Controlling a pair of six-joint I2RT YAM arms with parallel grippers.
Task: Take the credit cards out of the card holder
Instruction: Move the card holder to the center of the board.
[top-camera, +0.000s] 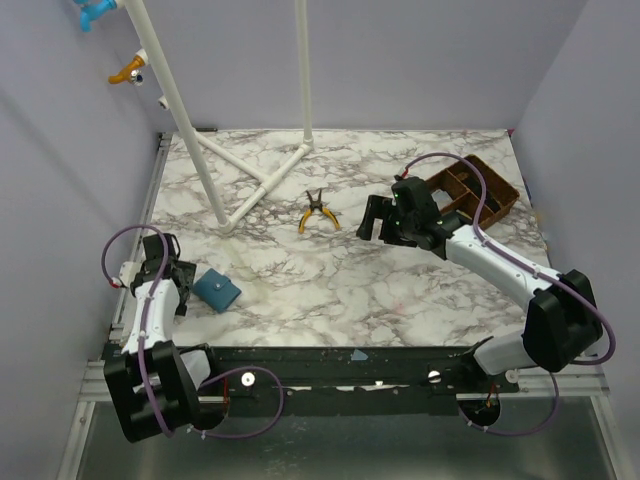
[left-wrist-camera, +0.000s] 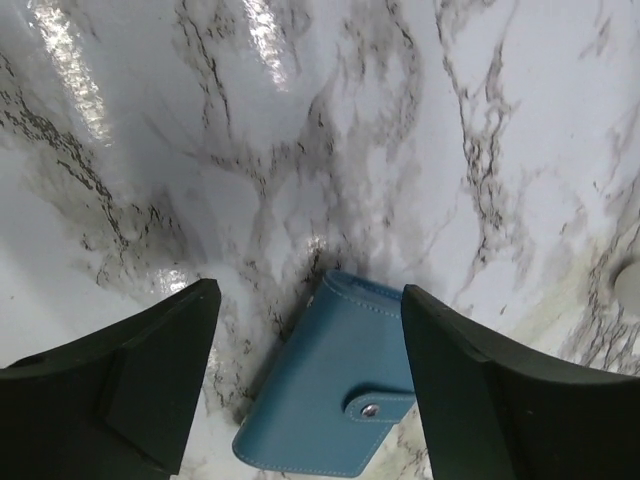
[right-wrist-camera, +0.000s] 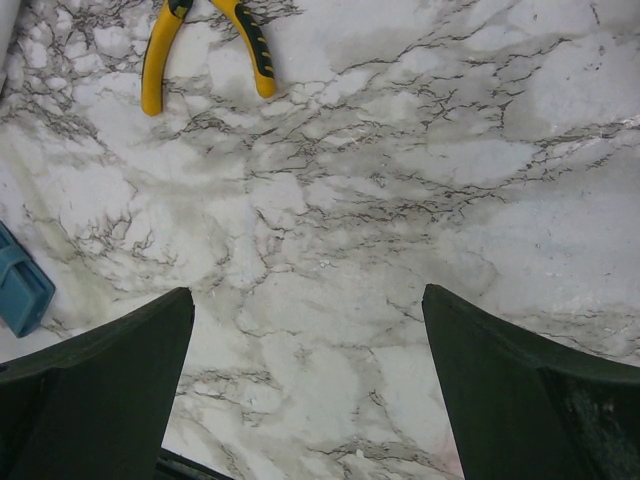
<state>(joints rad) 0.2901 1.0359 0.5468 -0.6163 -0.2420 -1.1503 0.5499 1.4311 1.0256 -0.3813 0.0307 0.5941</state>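
Card holder (top-camera: 217, 291) near counter (top-camera: 330, 290) front-left corner; pliers (top-camera: 318, 212) centre, toward far edge; compartment tray (top-camera: 480, 190) near far-right corner.

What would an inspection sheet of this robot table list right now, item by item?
Surface: glossy marble-patterned table.
Job's things: blue card holder lying flat near the left arm, tab snapped shut; loose cards: nothing seen.
Clutter: yellow-handled pliers mid-table; brown compartment tray at the far right.
Grippers: left gripper has its jaws open, with the card holder in view between them; right gripper has its jaws open over bare marble, holding nothing.
Cables: purple cables looped along both arms.
Surroundings: lavender walls; white pipe frame; blue clamp and orange clamp at the upper left.
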